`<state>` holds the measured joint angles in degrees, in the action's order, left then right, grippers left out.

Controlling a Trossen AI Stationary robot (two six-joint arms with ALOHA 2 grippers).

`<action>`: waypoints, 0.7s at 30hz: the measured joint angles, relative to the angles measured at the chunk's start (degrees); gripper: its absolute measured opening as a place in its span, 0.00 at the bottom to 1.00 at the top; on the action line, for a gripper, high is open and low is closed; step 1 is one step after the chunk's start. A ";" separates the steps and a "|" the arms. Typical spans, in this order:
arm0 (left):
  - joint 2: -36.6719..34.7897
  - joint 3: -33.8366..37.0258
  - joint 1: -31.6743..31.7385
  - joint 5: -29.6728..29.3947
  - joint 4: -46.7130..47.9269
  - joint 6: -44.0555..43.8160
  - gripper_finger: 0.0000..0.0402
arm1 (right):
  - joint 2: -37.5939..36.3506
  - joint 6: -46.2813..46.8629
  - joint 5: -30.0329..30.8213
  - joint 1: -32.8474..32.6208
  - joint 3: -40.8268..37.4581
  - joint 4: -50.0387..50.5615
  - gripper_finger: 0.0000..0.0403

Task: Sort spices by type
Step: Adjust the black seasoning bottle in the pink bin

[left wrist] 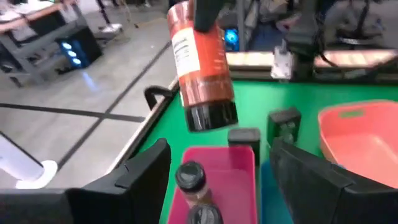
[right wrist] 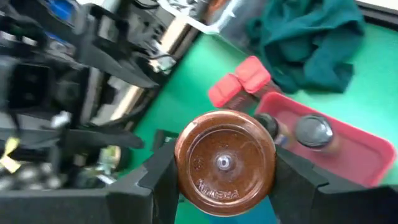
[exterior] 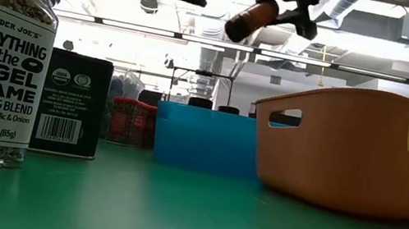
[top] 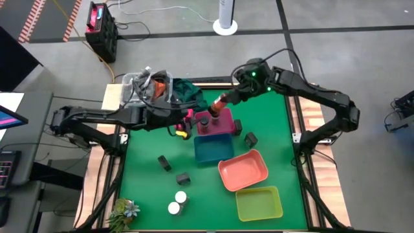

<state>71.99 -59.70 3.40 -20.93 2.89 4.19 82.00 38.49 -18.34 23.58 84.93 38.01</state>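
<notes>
My right gripper (top: 226, 99) is shut on a dark-capped round jar (top: 218, 105) of orange-red spice, above the far end of the pink tray (top: 223, 129). In the low view the jar (exterior: 250, 18) hangs high, tilted. Two more dark-capped jars (left wrist: 189, 177) stand in the pink tray. My left gripper (left wrist: 217, 180) is open above the tray's left side and touches nothing. Bright pink blocks (right wrist: 242, 81) lie left of the tray. Dark grey boxes (top: 165, 163) (top: 251, 138) and white-capped jars (top: 178, 202) stand on the green mat. My right gripper pinches the jar between its two fingers (right wrist: 155, 186) at the bottom end of the body (right wrist: 186, 165). It comes slanting down from the table's far right. The jar is lifted clear and tilted, its dark cap (left wrist: 211, 118) pointing down toward the pink tray.
The blue tray (top: 213, 152), salmon tray (top: 249, 175) and yellow-green tray (top: 262, 206) run toward the near right. A clear bin of clutter (top: 143, 87) and a green cloth (top: 187, 92) sit at the far left. A small plant (top: 124, 212) stands at the near left corner.
</notes>
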 joint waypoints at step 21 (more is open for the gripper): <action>0.71 0.02 -1.01 -1.19 -19.02 18.04 0.65 | -1.22 17.19 -15.44 0.65 0.07 -22.04 0.54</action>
<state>72.70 -59.68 2.39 -22.12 -16.13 22.22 80.77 55.68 -33.78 24.23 85.00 15.96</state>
